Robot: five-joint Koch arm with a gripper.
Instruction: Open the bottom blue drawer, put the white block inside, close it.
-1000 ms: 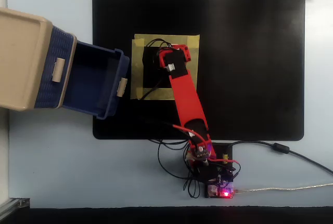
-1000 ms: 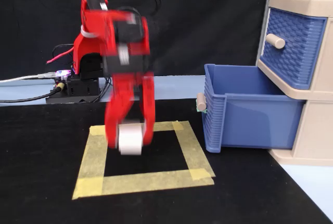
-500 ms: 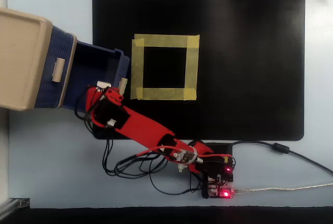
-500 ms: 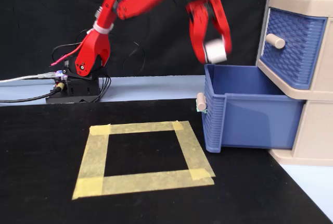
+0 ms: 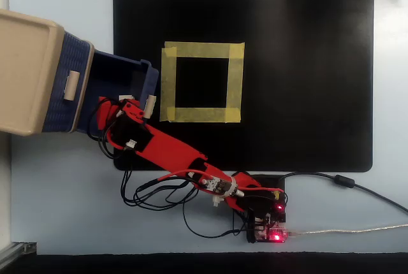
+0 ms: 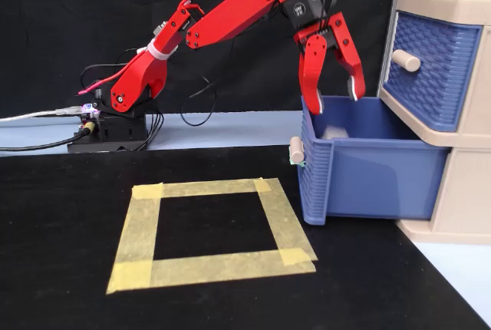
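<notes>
The bottom blue drawer stands pulled out from the beige cabinet, its beige handle facing the mat. My red gripper hangs open just over the drawer's near end, with nothing between its fingers. The white block shows as a pale blur inside the drawer, right below the jaws. In the overhead view a small white patch sits at the gripper's tip; I cannot tell whether it is the block.
The upper blue drawer is shut. A yellow tape square marks the black mat. The arm's base and loose cables lie at the mat's edge.
The arm swung from the tape square to the open drawer carrying the white block. The jaws have since opened and the block has dropped into the drawer.
</notes>
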